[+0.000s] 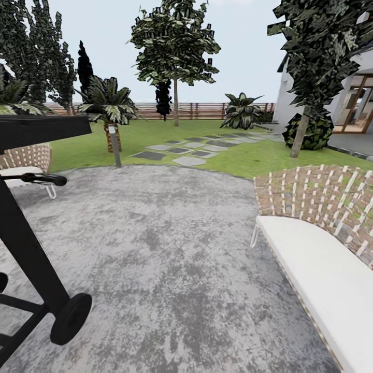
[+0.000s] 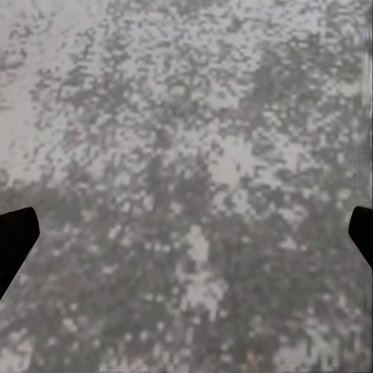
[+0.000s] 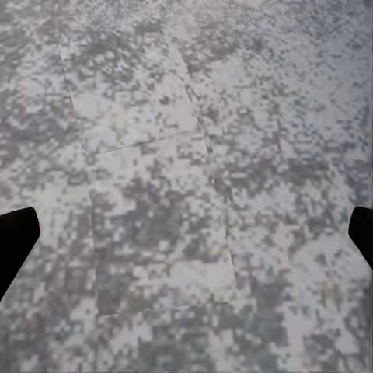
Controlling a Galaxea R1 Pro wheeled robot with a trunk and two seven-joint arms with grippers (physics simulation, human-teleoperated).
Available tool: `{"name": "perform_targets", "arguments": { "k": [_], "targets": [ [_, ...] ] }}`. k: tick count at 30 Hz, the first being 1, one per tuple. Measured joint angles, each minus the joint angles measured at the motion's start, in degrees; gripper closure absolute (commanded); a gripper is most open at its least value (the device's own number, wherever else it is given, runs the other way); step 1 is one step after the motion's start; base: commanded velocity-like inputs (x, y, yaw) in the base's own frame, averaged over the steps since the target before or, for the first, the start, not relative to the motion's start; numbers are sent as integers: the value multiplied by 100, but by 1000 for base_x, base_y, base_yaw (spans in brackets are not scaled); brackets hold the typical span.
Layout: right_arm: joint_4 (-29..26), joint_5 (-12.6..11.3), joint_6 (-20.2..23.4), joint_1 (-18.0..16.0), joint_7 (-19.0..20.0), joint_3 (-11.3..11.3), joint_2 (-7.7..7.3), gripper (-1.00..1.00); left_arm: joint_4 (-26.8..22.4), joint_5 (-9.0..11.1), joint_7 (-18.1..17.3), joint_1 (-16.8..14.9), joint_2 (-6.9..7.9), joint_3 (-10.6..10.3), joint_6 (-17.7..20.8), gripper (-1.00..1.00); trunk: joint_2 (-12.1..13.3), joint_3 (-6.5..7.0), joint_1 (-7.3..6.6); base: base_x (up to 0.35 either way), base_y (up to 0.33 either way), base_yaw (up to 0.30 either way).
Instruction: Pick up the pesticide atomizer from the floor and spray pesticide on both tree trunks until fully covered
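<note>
I see mottled grey paving [image 1: 171, 259], a woven-back white bench [image 1: 316, 248] at right, smooth-trunked trees [image 1: 175, 52] on the lawn [image 1: 248, 155]. Both grippers [image 2: 186, 233] [image 3: 186, 233] spread wide, holding nothing.

Bench [image 1: 331, 269] cut off right; grill [image 1: 31, 217] cut off left.

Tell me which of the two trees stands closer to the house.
The leaning tree at right, beside the round bush; the other tree stands mid-lawn near the fence.
</note>
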Motion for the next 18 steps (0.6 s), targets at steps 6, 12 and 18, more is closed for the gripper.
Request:
{"name": "perform_targets", "arguments": {
  "k": [6, 12, 18],
  "targets": [
    [0, 2, 0, 0, 3, 0, 0, -100, 0, 1, 0, 0, -2, 0, 0, -100, 0, 0, 0, 284, -179, 2],
    [0, 3, 0, 0, 3, 0, 0, -100, 0, 5, 1, 0, 1, 0, 0, -100, 0, 0, 0, 285, -181, 0],
    [0, 1, 0, 0, 3, 0, 0, -100, 0, 1, 1, 0, 2, 0, 0, -100, 0, 0, 0, 299, -163, 2]
  ]
}}
